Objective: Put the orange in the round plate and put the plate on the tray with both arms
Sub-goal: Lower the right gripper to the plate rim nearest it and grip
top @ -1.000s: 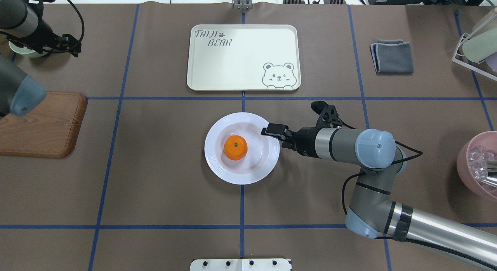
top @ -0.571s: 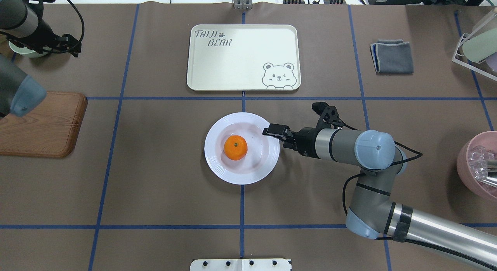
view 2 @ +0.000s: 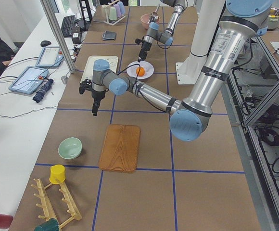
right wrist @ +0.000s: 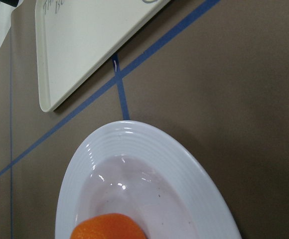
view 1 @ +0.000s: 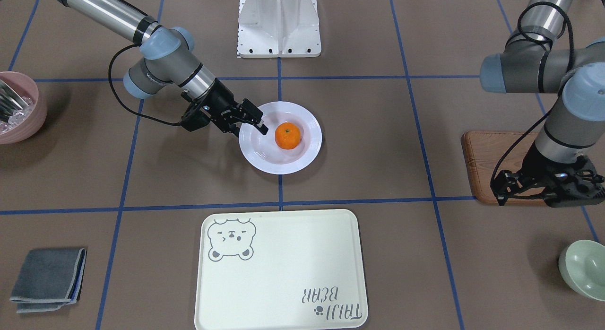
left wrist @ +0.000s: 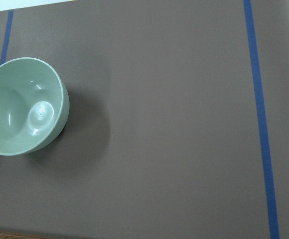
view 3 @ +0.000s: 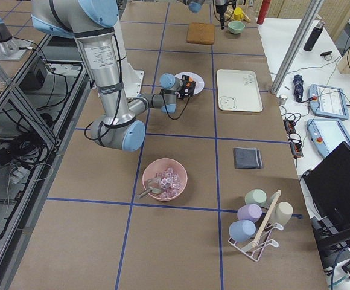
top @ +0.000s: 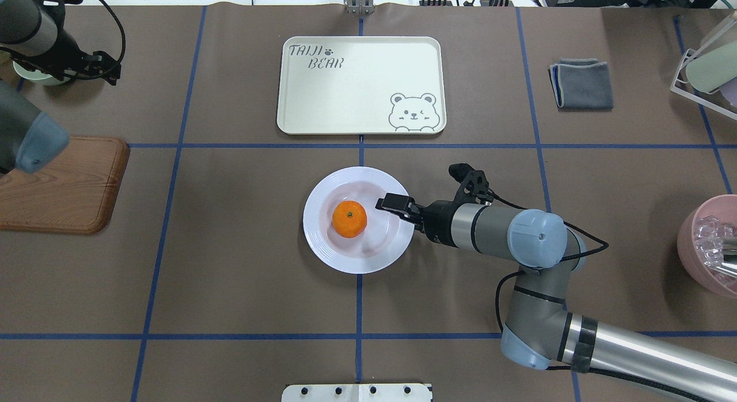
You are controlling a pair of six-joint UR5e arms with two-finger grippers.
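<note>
The orange (top: 349, 219) is seen resting in the well of the round plate (top: 345, 264), slightly toward the robot's left of the plate's middle, stem dimple up. The plate is set on the brown table covering (top: 242, 287), over one blue tape line, and is not on the tray (top: 368, 74). The tray lies well apart from the plate on the far side of a tape line, as seen from the overhead view, with nothing on it. The right gripper (top: 392, 204) is extended at a downward slant from the robot's right side and is held at the plate's rim nearest that arm. Its fingers (view 1: 261, 128) are noted as apart, with one reaching over the ribbed rim toward the well; contact with the rim cannot be confirmed. The orange is not touched by this gripper. In the right wrist view the rim, part of the orange and a corner of the tray are recorded. The left gripper (view 1: 553, 195) is held pointing downward above the far edge of the wooden board (top: 57, 186), near the pale green bowl (left wrist: 20, 107); whether its fingers are apart or together cannot be told. A folded grey cloth (top: 581, 83) and a pink bowl (top: 711, 246) are noted toward the robot's right.
</note>
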